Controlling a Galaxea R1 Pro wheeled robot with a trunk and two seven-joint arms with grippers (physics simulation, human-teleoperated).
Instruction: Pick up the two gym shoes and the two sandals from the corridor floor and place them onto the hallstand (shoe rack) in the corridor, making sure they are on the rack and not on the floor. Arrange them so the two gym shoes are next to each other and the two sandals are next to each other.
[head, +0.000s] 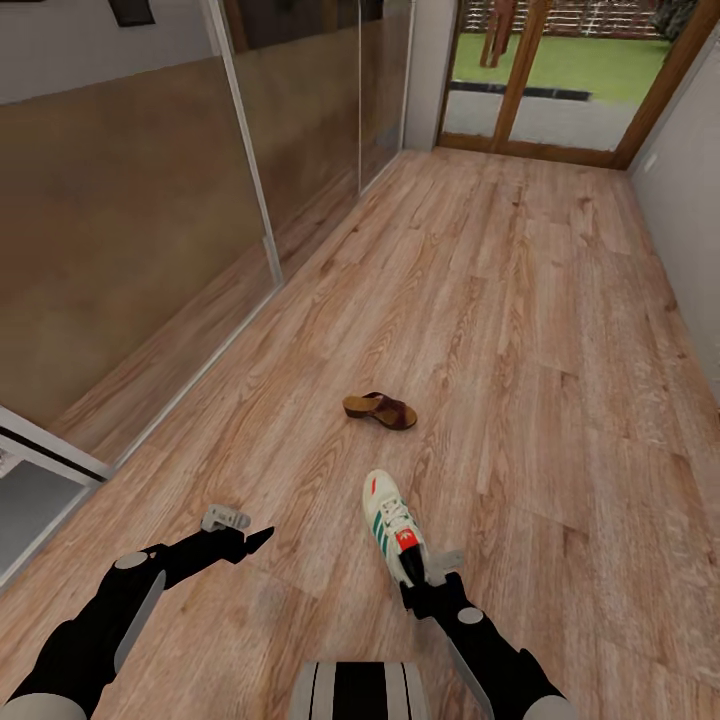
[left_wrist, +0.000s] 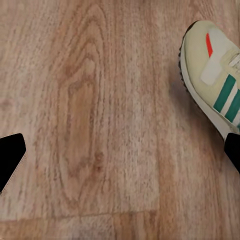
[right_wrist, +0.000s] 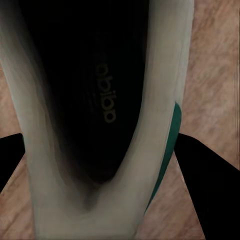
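Right gripper (head: 420, 580) straddles gym shoe (head: 392, 525) heel collar, closure unclear; you pinch stiff heel rim, shoe light, upper soft

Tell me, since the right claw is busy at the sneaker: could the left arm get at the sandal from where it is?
Probably yes. The left claw hangs open and empty over bare corridor floor, and nothing lies between it and the sandal, which sits farther ahead; it may need a long stretch or a base move.
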